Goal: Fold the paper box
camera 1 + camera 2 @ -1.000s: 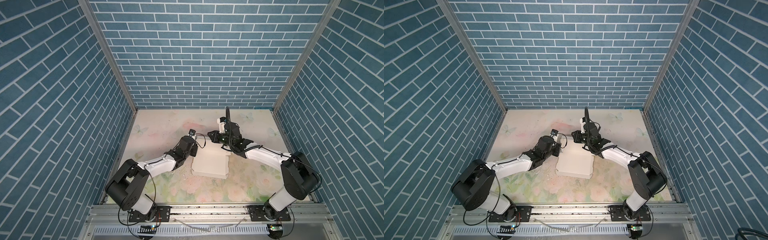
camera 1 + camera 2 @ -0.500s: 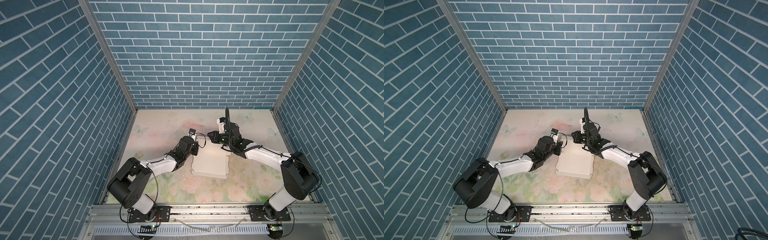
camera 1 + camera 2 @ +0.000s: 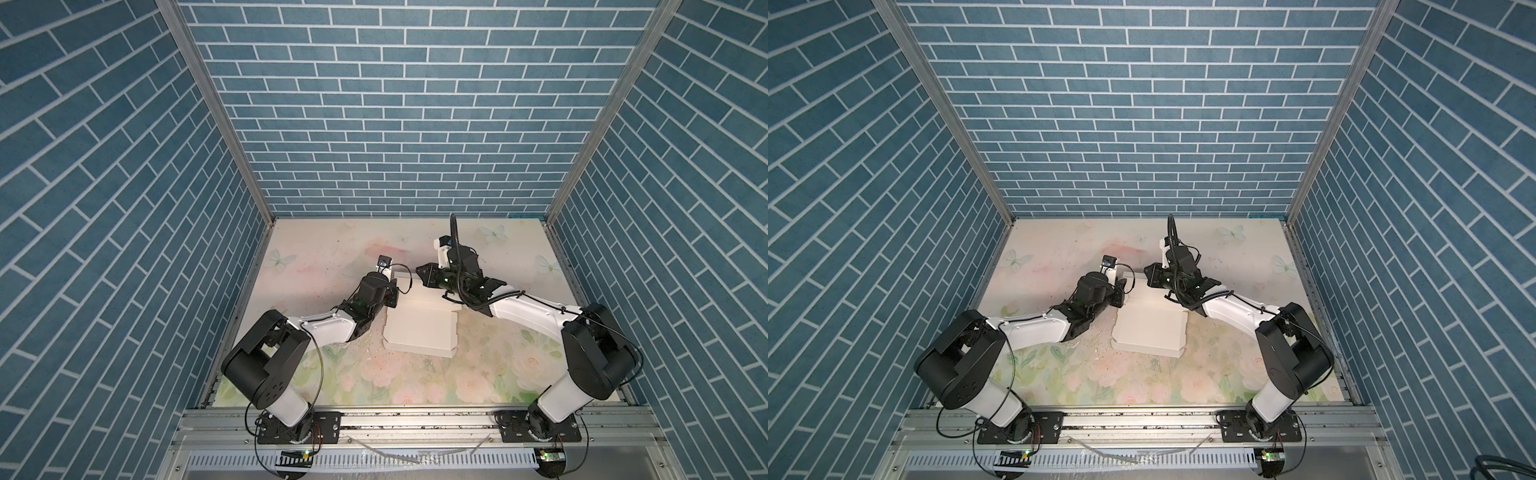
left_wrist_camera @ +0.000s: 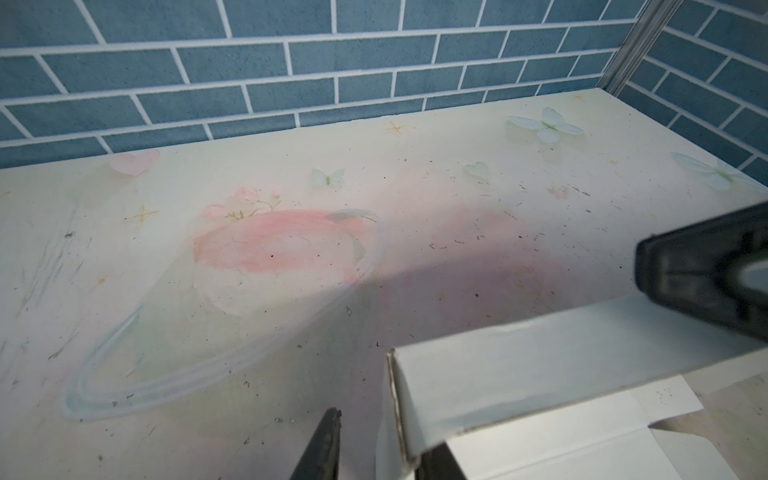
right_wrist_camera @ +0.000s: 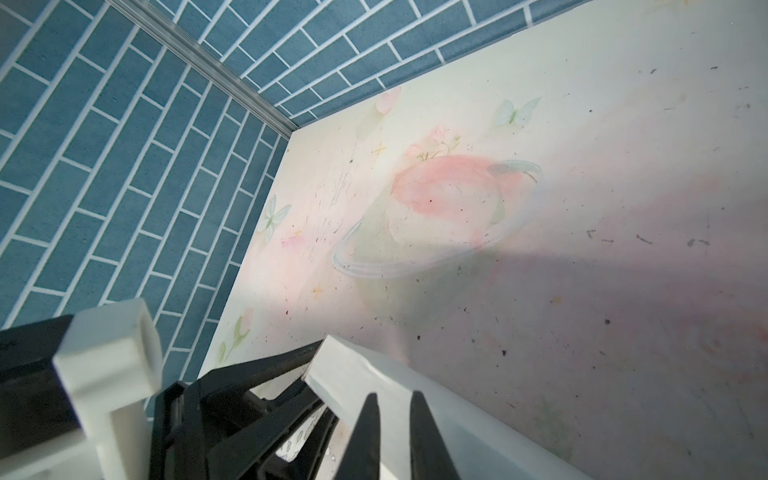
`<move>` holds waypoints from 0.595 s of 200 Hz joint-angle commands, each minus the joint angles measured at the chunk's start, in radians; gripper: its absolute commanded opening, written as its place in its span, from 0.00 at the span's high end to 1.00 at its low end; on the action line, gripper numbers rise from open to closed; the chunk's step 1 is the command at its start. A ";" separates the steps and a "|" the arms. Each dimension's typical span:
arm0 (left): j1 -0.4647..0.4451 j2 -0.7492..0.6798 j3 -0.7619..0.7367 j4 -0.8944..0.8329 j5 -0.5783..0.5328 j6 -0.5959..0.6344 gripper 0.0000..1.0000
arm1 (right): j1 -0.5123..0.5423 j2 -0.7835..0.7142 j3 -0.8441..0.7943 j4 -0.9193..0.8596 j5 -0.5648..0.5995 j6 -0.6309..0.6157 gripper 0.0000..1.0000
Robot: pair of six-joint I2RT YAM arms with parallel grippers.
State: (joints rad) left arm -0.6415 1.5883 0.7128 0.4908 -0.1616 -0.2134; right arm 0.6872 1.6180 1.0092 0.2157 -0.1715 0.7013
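Both left claw [image 4: 382,436] fingers [image 4: 325,446] straddle paper box [image 4: 540,374] edge.

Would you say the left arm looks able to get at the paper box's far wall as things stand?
Probably yes: the left gripper straddles one end of that wall; the right gripper sits farther along the paper box.

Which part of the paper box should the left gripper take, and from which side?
Take the upright far wall of the paper box at its left end, coming from the left so the jaws straddle it. It stands as a thin free edge; the flat panel lies on the table, likely offering nothing to pinch.
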 commanded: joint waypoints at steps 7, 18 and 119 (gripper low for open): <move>0.001 0.029 0.002 0.033 -0.030 -0.001 0.72 | 0.008 0.007 0.030 -0.009 0.019 -0.002 0.85; 0.002 0.037 0.006 0.037 -0.033 -0.001 0.74 | 0.008 0.008 0.028 -0.008 0.020 -0.002 0.85; 0.001 0.070 0.027 0.051 -0.042 -0.003 0.87 | 0.014 0.018 0.011 0.001 0.029 0.015 0.87</move>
State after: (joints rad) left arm -0.6415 1.6459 0.7139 0.5228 -0.1905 -0.2157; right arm 0.6922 1.6230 1.0088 0.2096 -0.1650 0.7025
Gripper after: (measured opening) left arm 0.160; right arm 0.130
